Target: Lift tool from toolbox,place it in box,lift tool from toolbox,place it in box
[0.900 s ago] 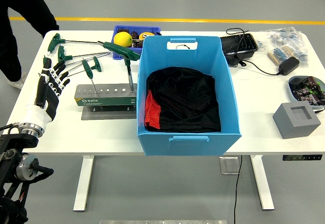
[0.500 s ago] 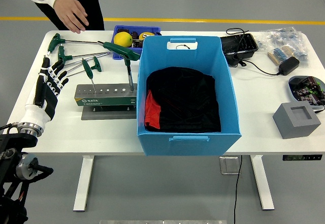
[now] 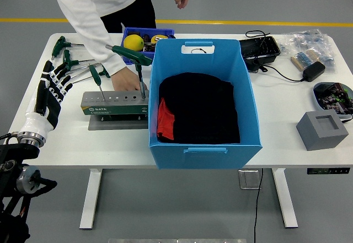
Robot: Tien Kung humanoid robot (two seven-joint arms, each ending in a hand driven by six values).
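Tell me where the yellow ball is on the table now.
In the head view the yellow ball sits in the small blue tray at the table's far edge, left of centre, just behind the big blue box.

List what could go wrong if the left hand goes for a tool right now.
1. A person's hand rests at the tool rack, beside the upright green T-handle wrench; a reach by the left hand could strike it.
2. The wrench stands close to the blue box wall, so lifting it may knock the rim.
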